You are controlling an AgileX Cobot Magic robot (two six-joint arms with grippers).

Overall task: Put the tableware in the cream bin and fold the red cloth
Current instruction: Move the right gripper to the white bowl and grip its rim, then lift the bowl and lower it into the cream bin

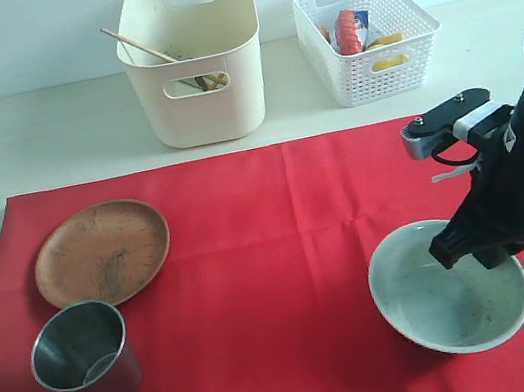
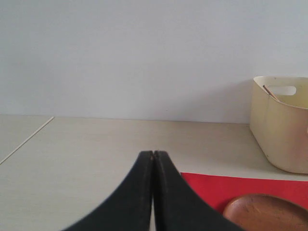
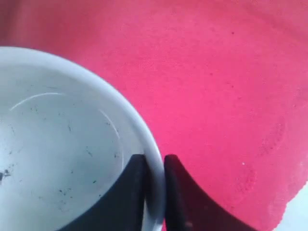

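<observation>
Red cloth (image 1: 272,255) is spread flat and unfolded across the front of the tabletop (image 1: 28,136). The left end effector (image 2: 154,155) is seen with its fingers pressed together, nothing between them, above bare tabletop by the cloth's back left corner. At the cloth's front left corner a steel cup (image 1: 82,358) is stood upright, and a round wooden plate (image 1: 101,253) is laid just behind it. Behind the cloth's back edge a cream bin (image 1: 200,100) is placed, with wooden chopsticks (image 1: 142,46) leaned inside; a white lattice basket (image 1: 371,65) is set to its right. Near the cloth's front right corner a pale green-white bowl (image 1: 444,306) is gripped at its rim by the right end effector (image 3: 153,161), one finger inside, one outside.
</observation>
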